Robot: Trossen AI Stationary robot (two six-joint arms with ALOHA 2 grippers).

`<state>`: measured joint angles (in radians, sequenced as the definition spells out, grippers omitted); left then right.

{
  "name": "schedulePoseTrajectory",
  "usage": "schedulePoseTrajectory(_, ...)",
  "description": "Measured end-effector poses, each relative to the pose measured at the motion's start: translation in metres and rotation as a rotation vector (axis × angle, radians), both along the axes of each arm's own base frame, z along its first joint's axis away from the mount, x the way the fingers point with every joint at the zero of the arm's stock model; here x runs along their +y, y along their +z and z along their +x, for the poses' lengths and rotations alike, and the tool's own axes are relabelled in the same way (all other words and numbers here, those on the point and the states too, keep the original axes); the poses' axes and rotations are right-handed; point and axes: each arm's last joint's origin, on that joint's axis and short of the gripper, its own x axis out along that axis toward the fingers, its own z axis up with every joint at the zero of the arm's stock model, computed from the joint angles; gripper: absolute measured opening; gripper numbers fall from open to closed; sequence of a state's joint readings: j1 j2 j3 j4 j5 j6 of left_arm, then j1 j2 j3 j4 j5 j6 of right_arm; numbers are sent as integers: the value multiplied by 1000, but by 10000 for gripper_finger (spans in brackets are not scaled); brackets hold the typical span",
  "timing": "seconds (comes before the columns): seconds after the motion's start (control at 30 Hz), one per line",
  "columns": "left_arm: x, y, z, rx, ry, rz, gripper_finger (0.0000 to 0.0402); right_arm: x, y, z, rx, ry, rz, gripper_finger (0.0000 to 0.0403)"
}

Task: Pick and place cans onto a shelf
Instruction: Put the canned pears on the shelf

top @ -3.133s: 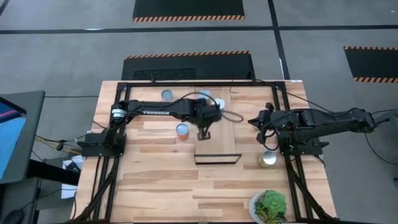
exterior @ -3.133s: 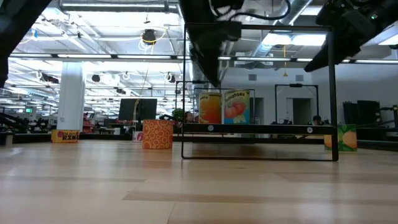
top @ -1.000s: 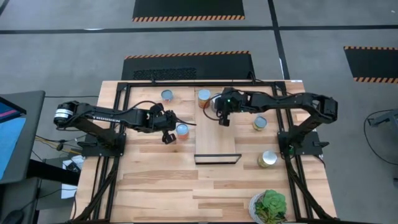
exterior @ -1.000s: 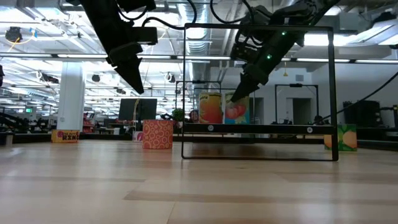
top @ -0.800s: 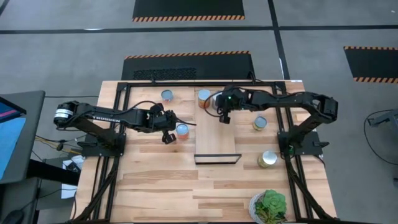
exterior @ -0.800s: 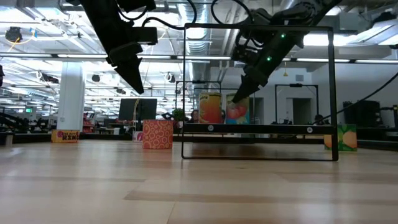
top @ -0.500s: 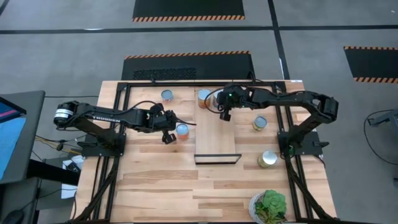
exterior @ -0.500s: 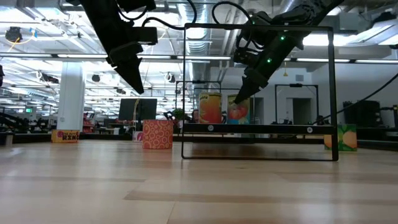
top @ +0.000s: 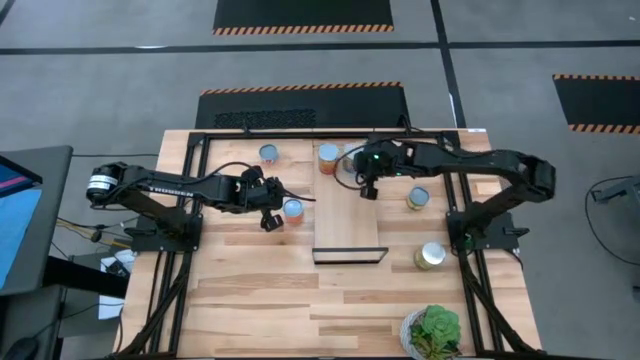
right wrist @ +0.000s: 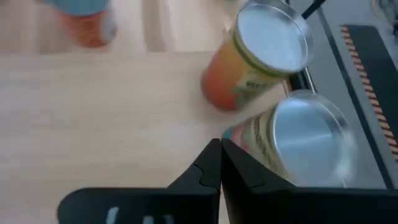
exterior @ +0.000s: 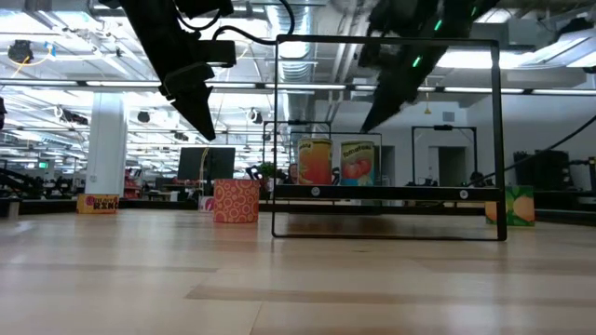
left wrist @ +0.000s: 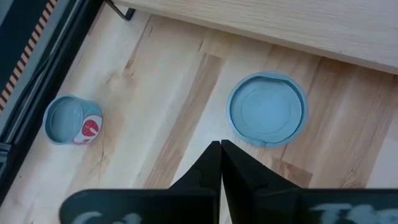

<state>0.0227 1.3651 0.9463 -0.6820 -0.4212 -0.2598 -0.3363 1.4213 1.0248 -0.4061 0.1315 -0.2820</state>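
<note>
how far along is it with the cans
Done: an orange can and a red-label can stand on the shelf. In hand: nothing. The right claw hangs shut and empty over the shelf; the left claw hangs shut near a loose can. Left: that can and three more on the table.

One camera looks straight down on the whole counter (top: 250, 290); another sits low, looking level across it. Each wrist camera looks close down past its own pincer. The top and low cameras both see the shelf (top: 348, 215).
</note>
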Motion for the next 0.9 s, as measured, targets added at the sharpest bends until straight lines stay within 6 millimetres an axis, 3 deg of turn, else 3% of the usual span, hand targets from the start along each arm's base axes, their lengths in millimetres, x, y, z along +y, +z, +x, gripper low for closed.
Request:
schedulePoseTrajectory(0.13, 0, -1, -1, 0, 21, -12, 0, 30, 36, -26, 24, 1, 60, 28)
schedulePoseTrajectory(0.4, 0, -1, -2, 11, 25, -17, 0, 78, 65, -99, 70, -86, 264, 28)
schedulePoseTrajectory(0.63, 0, -1, -2, 14, 23, -15, 0, 102, 66, -149, 202, -276, 447, 28)
schedulePoseTrajectory(0.77, 0, -1, -2, 13, 29, -8, 0, 113, 53, -157, 255, -334, 504, 28)
schedulePoseTrajectory(0.9, 0, -1, -2, 11, 34, -9, 0, 127, 29, -159, 362, -327, 516, 28)
